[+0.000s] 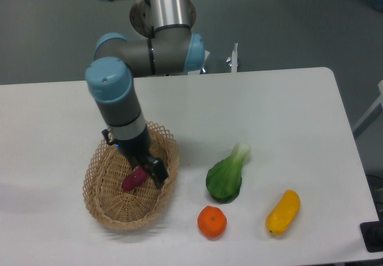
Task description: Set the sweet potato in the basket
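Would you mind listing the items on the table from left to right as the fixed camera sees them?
basket → sweet potato, lying inside the basket → orange → bok choy → yellow vegetable. The orange and bok choy overlap slightly in left-right extent; the orange's middle sits a little further left.

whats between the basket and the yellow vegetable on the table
In the camera view, the bok choy and, nearer the front edge, the orange lie between the basket and the yellow vegetable. The rest is bare white table.
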Tool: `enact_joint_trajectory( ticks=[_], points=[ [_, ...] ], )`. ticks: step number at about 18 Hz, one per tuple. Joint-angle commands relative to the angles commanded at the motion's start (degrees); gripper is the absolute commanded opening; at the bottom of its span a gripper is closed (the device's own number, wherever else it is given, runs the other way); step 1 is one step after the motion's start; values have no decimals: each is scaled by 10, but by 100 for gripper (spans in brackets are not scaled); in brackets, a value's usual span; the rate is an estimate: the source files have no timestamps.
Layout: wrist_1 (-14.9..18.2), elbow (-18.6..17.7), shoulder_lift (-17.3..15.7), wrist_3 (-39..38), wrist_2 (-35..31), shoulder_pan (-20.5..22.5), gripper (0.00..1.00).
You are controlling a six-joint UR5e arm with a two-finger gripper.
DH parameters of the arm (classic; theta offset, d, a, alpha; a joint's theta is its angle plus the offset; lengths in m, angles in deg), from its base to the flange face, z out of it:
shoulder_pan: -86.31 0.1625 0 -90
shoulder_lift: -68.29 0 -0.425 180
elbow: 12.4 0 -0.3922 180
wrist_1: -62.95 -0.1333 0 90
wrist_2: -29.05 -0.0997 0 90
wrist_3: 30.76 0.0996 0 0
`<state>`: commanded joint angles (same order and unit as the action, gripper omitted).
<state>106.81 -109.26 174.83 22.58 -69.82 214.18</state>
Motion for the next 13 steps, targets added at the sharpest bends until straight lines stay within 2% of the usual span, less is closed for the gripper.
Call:
enact_joint_trajectory(
  ticks=[3,6,11,13],
  points=[
    [13,10,-11,45,1,51,100],
    [47,11,-38,140,5,99,100],
    [107,11,-72,255,52,181,100],
    [115,9,-78,302,63,201,100]
  ],
)
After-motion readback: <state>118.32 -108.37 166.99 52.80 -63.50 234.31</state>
